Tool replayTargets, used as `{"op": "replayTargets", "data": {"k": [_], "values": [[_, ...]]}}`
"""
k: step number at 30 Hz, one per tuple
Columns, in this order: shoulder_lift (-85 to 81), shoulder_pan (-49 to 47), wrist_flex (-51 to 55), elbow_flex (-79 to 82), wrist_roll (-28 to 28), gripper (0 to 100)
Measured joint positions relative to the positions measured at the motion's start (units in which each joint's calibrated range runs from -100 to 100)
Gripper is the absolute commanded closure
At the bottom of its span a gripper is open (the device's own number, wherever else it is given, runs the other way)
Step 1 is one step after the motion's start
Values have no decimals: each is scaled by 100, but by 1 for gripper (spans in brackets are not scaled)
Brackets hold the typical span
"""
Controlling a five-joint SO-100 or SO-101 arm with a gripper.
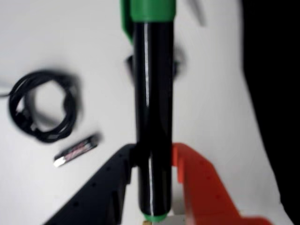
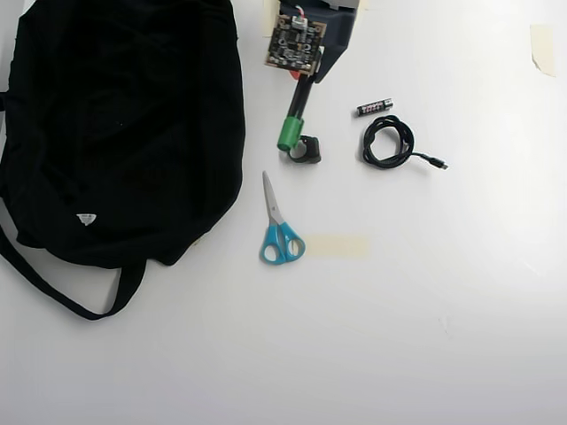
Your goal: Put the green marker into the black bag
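a plain white table (image 2: 425,310) is filling both views, bright and evenly lit; no wall or floor of the room is showing; a strip of pale tape (image 2: 337,245) is lying flat on it beside the blue-handled scissors (image 2: 278,228), and another pale scrap (image 2: 541,48) is sitting near the top right corner of the overhead view; the black bag (image 2: 124,124) is sprawling across the left of that view, soft and crumpled, a small white tag (image 2: 85,219) showing on its lower part and a thin strap (image 2: 62,297) looping out along its lower edge; in the wrist view the bag is appearing only as a dark mass along the right edge (image 1: 276,93); a coiled black cable (image 2: 388,142) and a small black battery (image 2: 375,107) are lying close together to the right of the arm in the overhead view.

the green marker (image 1: 153,93) is showing a glossy black barrel with a bright green cap at the far end and a small green tip at the near end; the gripper (image 1: 152,161), one finger black and one orange, is clamping the barrel near the tip; in the overhead view the marker (image 2: 295,118) is pointing away from the arm's circuit board (image 2: 295,46), just right of the bag, its cap beside a small dark object (image 2: 306,150) on the table that is too blurred to name.
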Motion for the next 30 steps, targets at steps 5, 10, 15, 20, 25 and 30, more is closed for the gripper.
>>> {"op": "replayTargets", "data": {"k": [5,10,15,20,25,30], "values": [[0,882,0,0,-39,98],[0,2145,-146,63,-342,98],[0,3409,-455,102,-611,98],[374,4357,-1383,142,-625,98],[1984,5143,-2688,110,-620,98],[2980,5276,-3289,126,-615,97]]}}
